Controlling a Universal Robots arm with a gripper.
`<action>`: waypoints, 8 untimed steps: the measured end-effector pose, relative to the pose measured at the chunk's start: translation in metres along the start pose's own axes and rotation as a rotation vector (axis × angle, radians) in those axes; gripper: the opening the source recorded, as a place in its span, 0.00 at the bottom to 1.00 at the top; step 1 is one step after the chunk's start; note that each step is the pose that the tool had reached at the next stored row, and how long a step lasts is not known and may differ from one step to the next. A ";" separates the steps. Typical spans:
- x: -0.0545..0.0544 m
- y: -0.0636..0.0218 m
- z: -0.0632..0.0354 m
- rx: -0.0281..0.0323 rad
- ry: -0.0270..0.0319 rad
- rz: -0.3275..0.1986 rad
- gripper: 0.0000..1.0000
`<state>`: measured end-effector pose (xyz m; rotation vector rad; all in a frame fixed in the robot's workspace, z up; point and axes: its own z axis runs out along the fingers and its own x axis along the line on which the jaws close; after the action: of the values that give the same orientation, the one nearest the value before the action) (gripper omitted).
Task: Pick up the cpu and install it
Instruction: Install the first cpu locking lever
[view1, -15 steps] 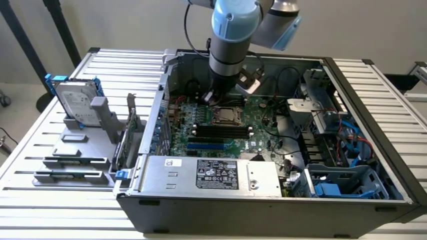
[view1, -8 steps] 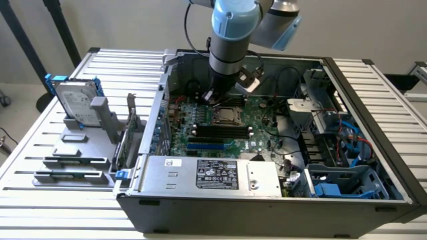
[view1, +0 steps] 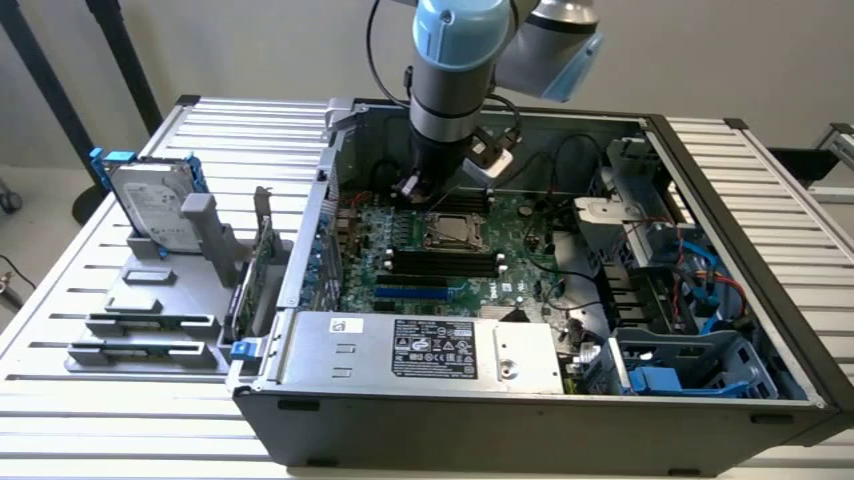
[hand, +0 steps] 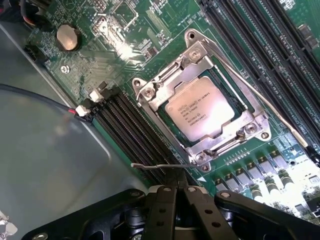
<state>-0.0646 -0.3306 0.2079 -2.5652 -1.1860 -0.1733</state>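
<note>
The cpu (hand: 198, 108), a small square chip with a silver-grey top and printed text, lies flat in the motherboard socket with the metal load frame (hand: 250, 131) around it. In the exterior view the cpu (view1: 454, 231) sits mid-board inside the open computer case. My gripper (hand: 176, 176) hovers just beside the socket, apart from the chip, fingers (hand: 162, 205) pressed together with nothing between them. A thin socket lever wire (hand: 150, 165) runs right past the fingertips. From outside, the gripper (view1: 416, 192) hangs low over the board at the socket's far-left corner.
Black memory slots (hand: 132, 125) flank the socket. A power supply (view1: 414, 350) fills the case front, with cables and drive bays (view1: 694, 270) toward the exterior view's right. Outside the case stand a hard drive with blue rails (view1: 150, 205) and grey holder blocks (view1: 147, 300).
</note>
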 end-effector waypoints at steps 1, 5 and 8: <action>0.000 0.0000 0.0000 -0.0001 -0.0003 0.000 0.11; -0.001 0.0004 -0.0004 -0.0026 -0.0036 0.000 0.11; -0.001 0.0008 -0.0006 -0.0049 -0.0072 -0.002 0.11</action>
<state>-0.0647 -0.3320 0.2080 -2.5712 -1.1919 -0.1676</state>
